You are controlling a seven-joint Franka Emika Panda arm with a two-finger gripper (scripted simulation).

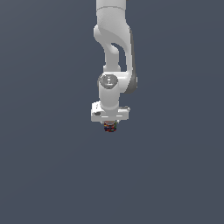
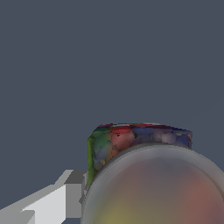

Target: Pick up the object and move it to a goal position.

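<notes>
Patchwork-coloured cube between white fingers.

flat, even, dim render; wrist view's near foreground blurred, no shadows.

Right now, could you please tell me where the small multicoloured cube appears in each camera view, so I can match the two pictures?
Exterior view: the cube sits just below picture centre, peeking out under the white pincer at the arm's lower end.
Wrist view: the cube fills the lower middle, partly hidden behind a blurred rounded shape.
Shared landmark: the white pincer body, which the cube sits against in both views.
</notes>
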